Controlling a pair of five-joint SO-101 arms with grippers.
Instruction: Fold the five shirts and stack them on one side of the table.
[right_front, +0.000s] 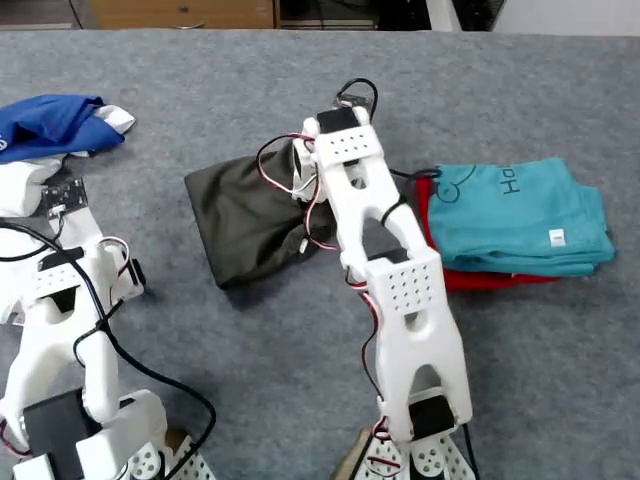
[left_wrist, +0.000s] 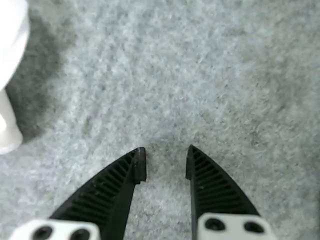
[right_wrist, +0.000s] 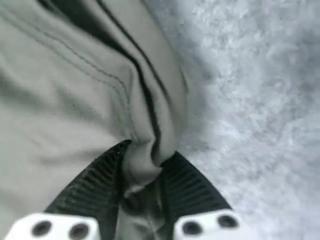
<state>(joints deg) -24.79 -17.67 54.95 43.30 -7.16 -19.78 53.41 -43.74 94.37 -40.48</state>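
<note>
Four shirts lie plainly on the grey bench (right_front: 300, 350), along with one further white item.

Right fingers (right_wrist: 112, 162): closed to a narrow gap, pinching a bunched fold of the olive shirt (right_front: 250, 220) between the tips. The cloth fills the gap and runs on past the tips. In the high view the rest of that shirt lies on the bench as a rough rectangle, spreading away from the right fingers toward the left arm's side.

Teal shirt (right_front: 515, 210): folded and lying on top of the red shirt (right_front: 480, 277). The pair sits near the right fingers, on the side opposite the olive shirt and apart from it. A strip of red shows along two edges of the teal.

Left fingers (left_wrist: 136, 167): moderately open and holding nothing, with the tips over bare bench felt.

Blue shirt (right_front: 50, 125): crumpled, beyond the left fingers toward the far edge of the bench, well apart from the stacked pair.

White item (right_front: 18, 185): just beside the left fingers, touching the near edge of the blue shirt. It is probably a shirt, but too little of it shows to be sure.
</note>
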